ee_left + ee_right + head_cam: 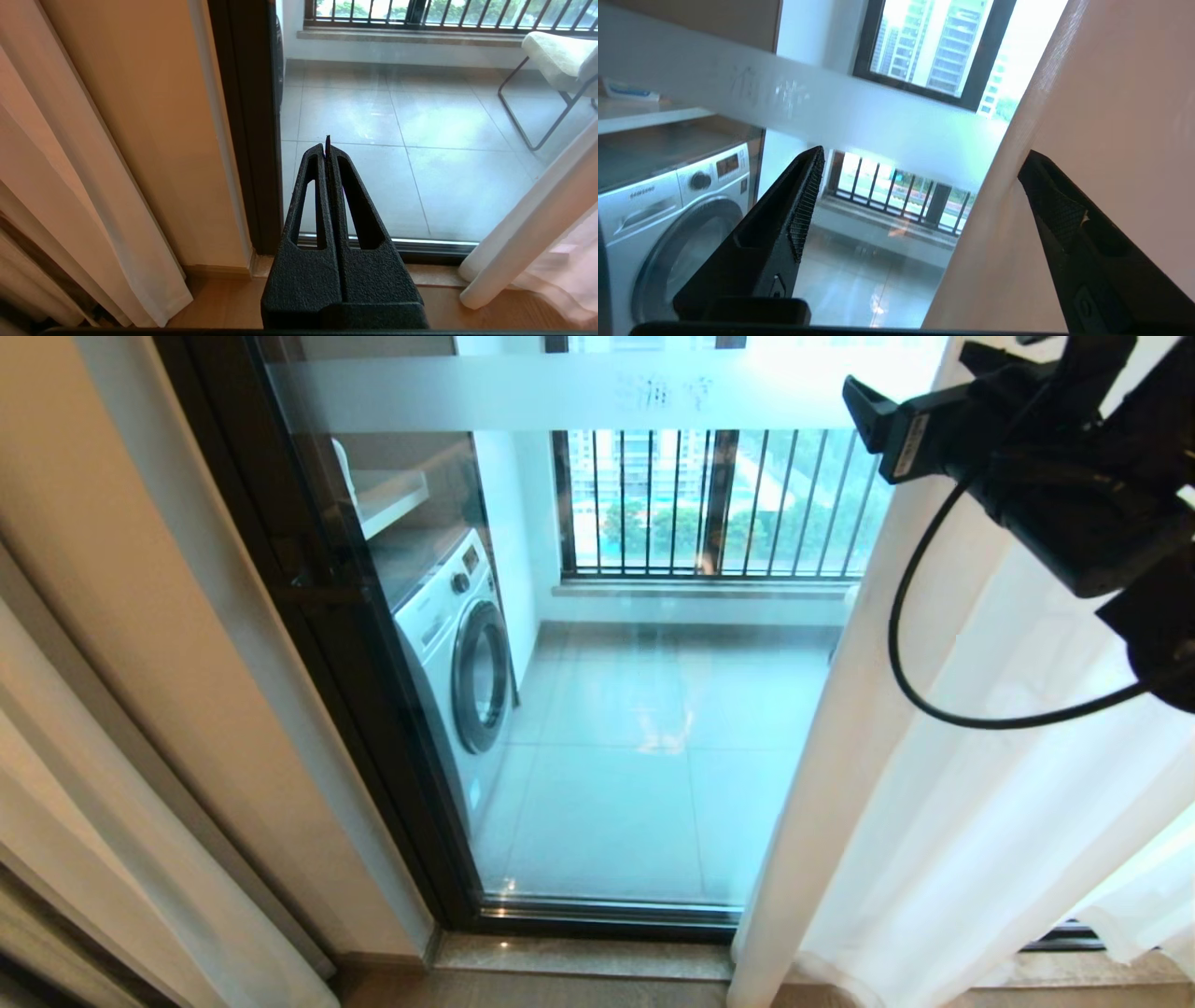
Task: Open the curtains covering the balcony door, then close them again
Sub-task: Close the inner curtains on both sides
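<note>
The balcony door (644,728) stands uncovered across its middle, its frosted band (523,392) running along the top. One sheer white curtain (980,803) hangs bunched on the right, the other (121,224) is drawn aside on the left by the wall. My right gripper (924,151) is raised at the right curtain's inner edge and is open wide. The fabric's edge runs between the fingers without being pinched. The right arm (1055,476) shows at the upper right of the head view. My left gripper (327,142) is shut on nothing, low and pointing level at the door's glass.
Behind the glass are a white washing machine (462,653), a black barred railing (709,504) and a chair (556,65) on grey tiles. The dark door frame (373,728) and a tan wall (187,616) stand on the left. Wood floor meets a stone sill (579,957).
</note>
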Tool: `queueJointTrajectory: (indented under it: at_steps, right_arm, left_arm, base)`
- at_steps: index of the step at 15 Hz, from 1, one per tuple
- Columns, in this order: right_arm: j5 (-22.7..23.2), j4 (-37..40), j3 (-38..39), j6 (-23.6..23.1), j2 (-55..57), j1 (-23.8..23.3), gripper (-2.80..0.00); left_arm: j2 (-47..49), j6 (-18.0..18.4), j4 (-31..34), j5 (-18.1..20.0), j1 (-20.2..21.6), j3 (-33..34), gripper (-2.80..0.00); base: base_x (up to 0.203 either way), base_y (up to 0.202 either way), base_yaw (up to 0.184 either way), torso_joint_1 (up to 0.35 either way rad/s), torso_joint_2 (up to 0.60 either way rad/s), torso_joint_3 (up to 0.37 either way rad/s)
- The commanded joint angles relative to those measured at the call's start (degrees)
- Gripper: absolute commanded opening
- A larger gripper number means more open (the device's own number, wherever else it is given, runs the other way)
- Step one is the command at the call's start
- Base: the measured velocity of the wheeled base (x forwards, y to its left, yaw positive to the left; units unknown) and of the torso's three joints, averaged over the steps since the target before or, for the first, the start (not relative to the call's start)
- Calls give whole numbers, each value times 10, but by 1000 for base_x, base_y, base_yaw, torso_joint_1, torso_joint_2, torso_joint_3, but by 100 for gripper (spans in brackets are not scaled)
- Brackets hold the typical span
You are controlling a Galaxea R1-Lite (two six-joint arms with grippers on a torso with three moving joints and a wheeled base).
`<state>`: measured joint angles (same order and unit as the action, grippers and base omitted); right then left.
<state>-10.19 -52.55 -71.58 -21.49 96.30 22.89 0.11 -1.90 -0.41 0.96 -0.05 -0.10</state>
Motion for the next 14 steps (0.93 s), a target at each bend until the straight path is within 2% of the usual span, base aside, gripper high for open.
queueJointTrajectory:
  at_steps: [1, 12, 13, 14]
  right_arm:
    - [-1, 6, 57, -3, -59, 0, 0]
    - [5, 23, 377, -10, -273, 0, 0]
    - [5, 22, 403, -10, -288, 0, -280]
    - [5, 23, 433, -11, -304, 0, -280]
  left_arm:
    - [0, 0, 0, 0, 0, 0, -280]
    - [0, 0, 0, 0, 0, 0, -280]
    - [0, 0, 0, 0, 0, 0, -280]
    - [0, 0, 0, 0, 0, 0, -280]
  base:
    - [0, 0, 0, 0, 0, 0]
    - [0, 0, 0, 0, 0, 0]
    - [0, 0, 0, 0, 0, 0]
    - [0, 0, 0, 0, 0, 0]
